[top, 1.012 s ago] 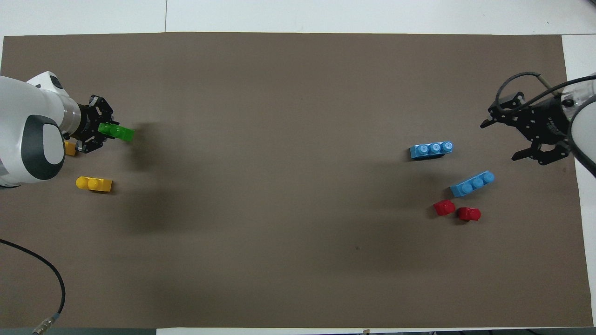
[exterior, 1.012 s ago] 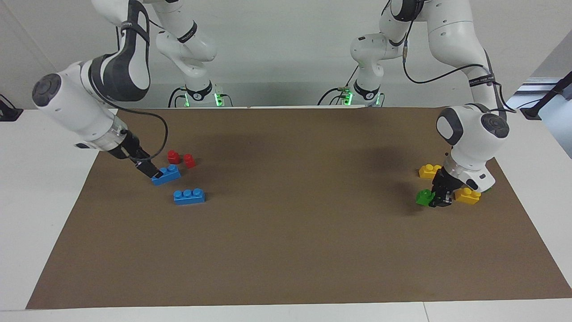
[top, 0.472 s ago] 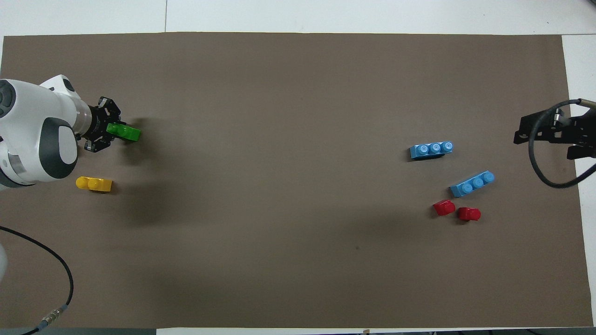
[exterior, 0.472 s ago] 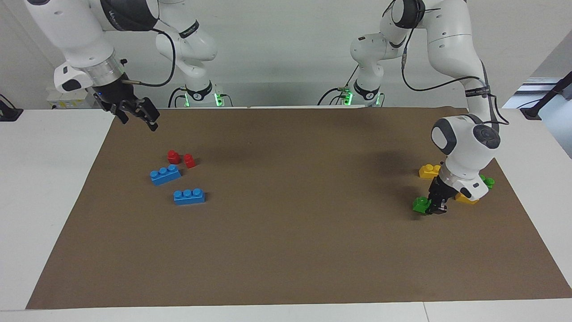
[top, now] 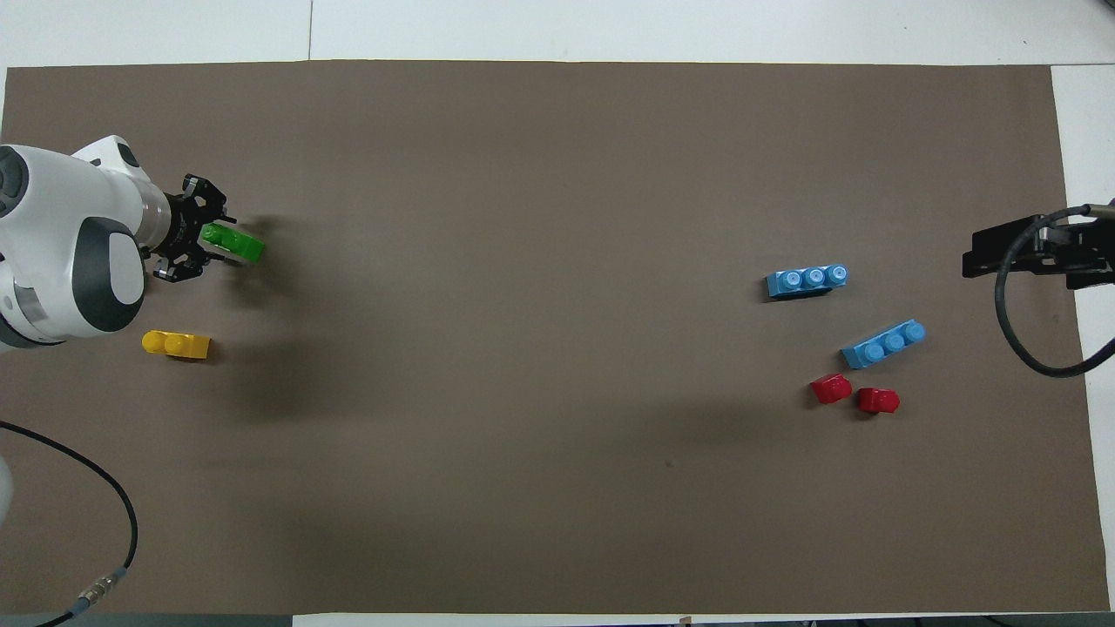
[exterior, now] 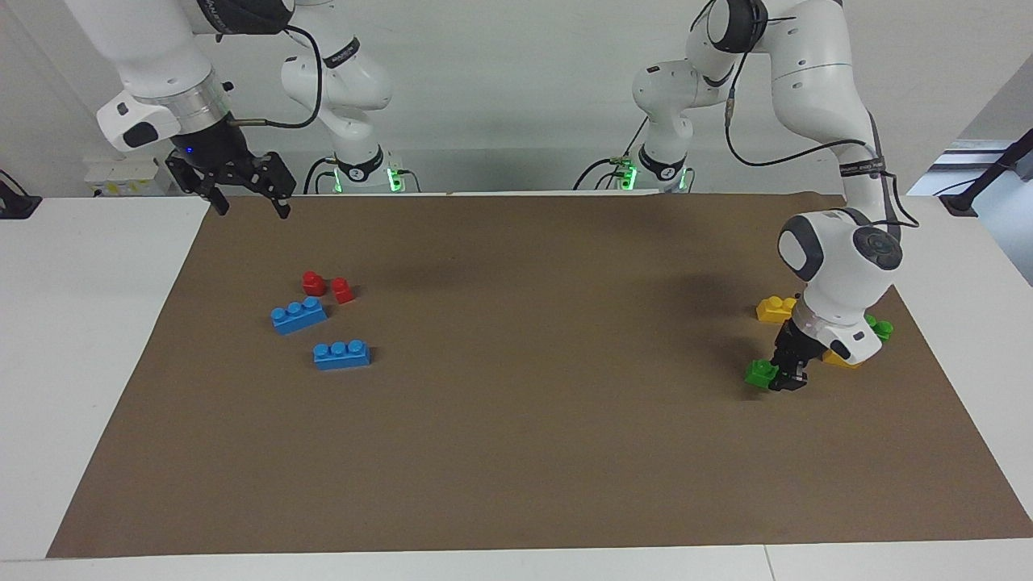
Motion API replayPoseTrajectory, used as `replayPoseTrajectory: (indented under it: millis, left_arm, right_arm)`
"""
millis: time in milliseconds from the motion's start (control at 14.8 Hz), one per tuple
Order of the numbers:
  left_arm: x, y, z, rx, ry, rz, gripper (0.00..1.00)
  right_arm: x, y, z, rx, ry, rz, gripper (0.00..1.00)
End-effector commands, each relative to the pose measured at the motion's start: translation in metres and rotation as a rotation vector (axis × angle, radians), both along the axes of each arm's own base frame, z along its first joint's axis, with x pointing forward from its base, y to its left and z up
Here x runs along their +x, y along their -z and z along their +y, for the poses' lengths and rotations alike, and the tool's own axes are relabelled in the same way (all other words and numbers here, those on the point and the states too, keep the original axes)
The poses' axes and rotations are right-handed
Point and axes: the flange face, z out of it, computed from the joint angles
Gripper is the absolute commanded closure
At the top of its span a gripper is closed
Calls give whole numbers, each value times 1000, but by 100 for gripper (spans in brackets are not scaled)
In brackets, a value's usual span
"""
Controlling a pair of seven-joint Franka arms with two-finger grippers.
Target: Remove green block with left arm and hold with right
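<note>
1. Green block (exterior: 759, 372) sits at the left arm's end of the table, set down on the mat between the left gripper's opening fingers — released from above, with the yellow bricks (exterior: 775, 307) nearby.
2. Right gripper (exterior: 242, 194) hangs raised over the mat's edge at the right arm's end, fingers spread and empty — waiting, I judge, to hold.

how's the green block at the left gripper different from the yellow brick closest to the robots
The green block is bright green and sits at the left gripper; the yellow brick is yellow and lies by itself on the mat, untouched. The green block is farther from the robots than the yellow brick. Both are small studded toy bricks at the left arm's end of the table.
</note>
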Motion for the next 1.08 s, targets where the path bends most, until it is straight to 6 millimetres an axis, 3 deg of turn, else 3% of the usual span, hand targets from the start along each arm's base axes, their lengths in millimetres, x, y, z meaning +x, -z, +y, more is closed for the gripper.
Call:
replayPoseTrajectory:
  millis: [0,337,540,675,1012]
  left_arm:
    - [3,-26,0,19,49,-17,0]
    - [3,-83,0,45,266,19,0]
    - [-15,-127,0,115,477,103,0]
    - [-28,-163,-6,131,635,109,0]
    - [-68,-230,-27,153,927,115,0]
  right_arm:
    - [7,0,-7,-24,-21,-32,0]
    - [-1,9,-12,-47,-40,-2,0]
    - [-3,12,-18,-50,-27,-1,0]
    - [-3,14,-19,-50,-21,2,0]
    - [-6,20,-19,-51,-17,15,0]
